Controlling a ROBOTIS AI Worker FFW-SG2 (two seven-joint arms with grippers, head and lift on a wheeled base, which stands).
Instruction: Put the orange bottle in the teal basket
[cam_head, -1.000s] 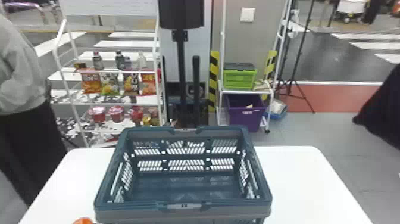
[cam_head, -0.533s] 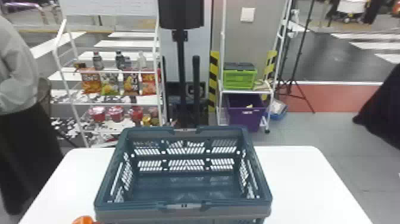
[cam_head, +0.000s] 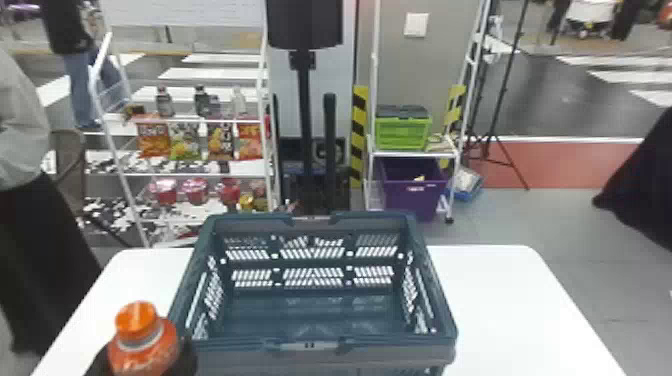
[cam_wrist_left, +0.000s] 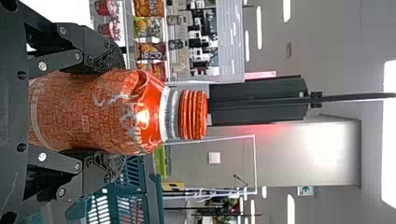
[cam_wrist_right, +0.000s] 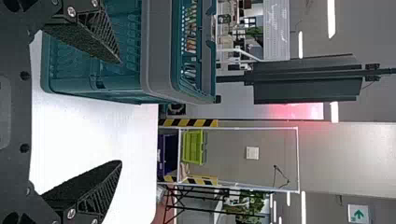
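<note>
At the lower left of the head view, my left gripper (cam_head: 187, 357) holds the orange bottle (cam_head: 145, 345) upright beside the near left corner of the teal basket (cam_head: 400, 356). In the left wrist view my left gripper (cam_wrist_left: 105, 112) is shut on the body of the orange bottle (cam_wrist_left: 88, 109), its cap free of the fingers. The teal basket (cam_wrist_left: 152, 196) lies just past one finger there. My right gripper (cam_wrist_right: 121, 112) stands open with nothing between its fingers, near the teal basket (cam_wrist_right: 159, 51) in the right wrist view.
The basket stands on a white table (cam_head: 505, 310). Beyond it are a snack rack (cam_head: 195, 175), a dark post (cam_head: 305, 100) and a shelf with a green crate (cam_head: 402, 132) and a purple bin (cam_head: 412, 192).
In the head view the orange bottle has risen from the bottom edge, so its cap and shoulder show beside the basket. My left gripper has come up with it.
</note>
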